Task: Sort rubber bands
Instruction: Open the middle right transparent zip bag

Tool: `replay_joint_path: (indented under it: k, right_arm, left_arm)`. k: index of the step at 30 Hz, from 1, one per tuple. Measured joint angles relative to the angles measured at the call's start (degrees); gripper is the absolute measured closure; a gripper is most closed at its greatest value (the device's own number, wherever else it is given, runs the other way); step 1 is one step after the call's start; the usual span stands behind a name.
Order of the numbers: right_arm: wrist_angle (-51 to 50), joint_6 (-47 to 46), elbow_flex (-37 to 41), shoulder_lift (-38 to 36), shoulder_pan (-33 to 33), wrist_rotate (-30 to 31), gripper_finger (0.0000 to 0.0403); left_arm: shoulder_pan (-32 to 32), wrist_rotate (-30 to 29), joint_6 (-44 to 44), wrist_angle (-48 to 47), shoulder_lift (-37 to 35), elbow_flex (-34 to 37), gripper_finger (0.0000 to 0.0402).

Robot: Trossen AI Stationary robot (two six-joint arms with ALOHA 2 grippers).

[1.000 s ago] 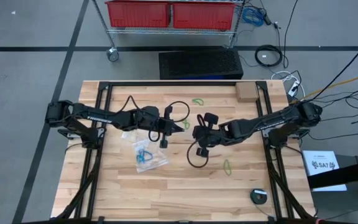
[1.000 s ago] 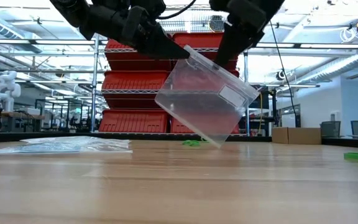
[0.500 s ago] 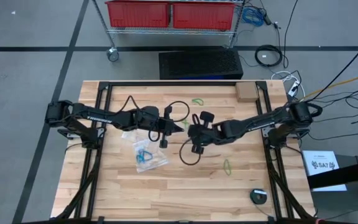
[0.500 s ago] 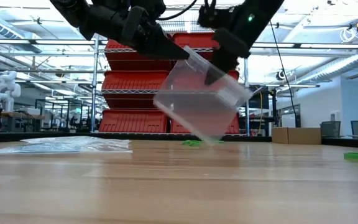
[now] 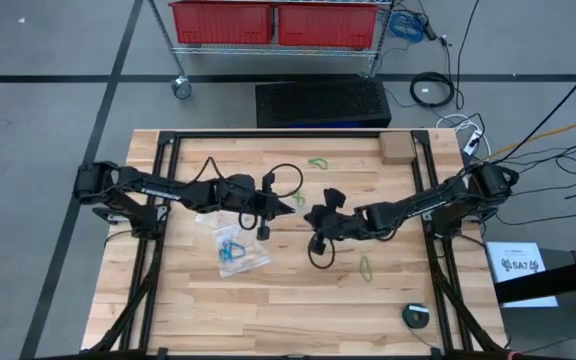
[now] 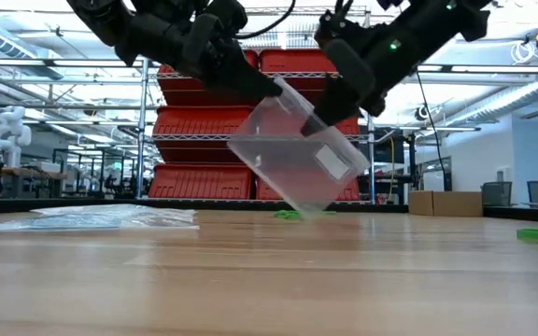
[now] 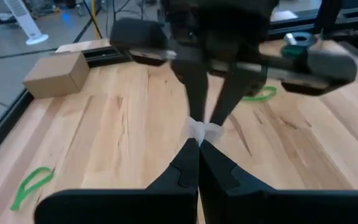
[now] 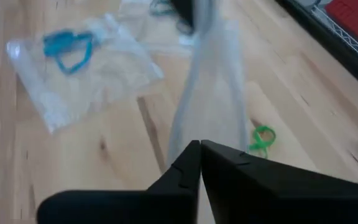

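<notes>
Both claws pinched shut on one clear bag held above the worktop (image 5: 268, 310).

Left to right we note blue bands in a flat bag (image 5: 232, 249), the left claw (image 5: 294, 205), the lifted bag (image 6: 297, 154), the right claw (image 5: 311, 214), then green bands (image 5: 366, 268) lying loose. We judge the bands light, limp and springy; best pinched across one strand.

Cardboard box (image 5: 395, 147) at table (image 5: 268, 310) edge — red bins (image 5: 273, 22) beyond.
</notes>
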State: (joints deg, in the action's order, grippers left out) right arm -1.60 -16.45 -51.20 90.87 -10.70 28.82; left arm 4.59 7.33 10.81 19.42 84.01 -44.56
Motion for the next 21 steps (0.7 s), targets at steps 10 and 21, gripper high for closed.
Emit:
replay_joint_path:
  k: [10, 21]
  right_arm:
    - [7.0, 0.5, -0.2, 0.0, 2.6, -0.5, 0.0268]
    - [7.6, 5.1, -0.7, -0.9, 0.0, -3.7, 0.0264]
  left_arm:
    - [-2.4, -3.7, 0.0, 1.7, 0.1, 0.0, 0.04]
    - [-2.7, -5.4, 0.0, 2.5, 0.1, 0.0, 0.04]
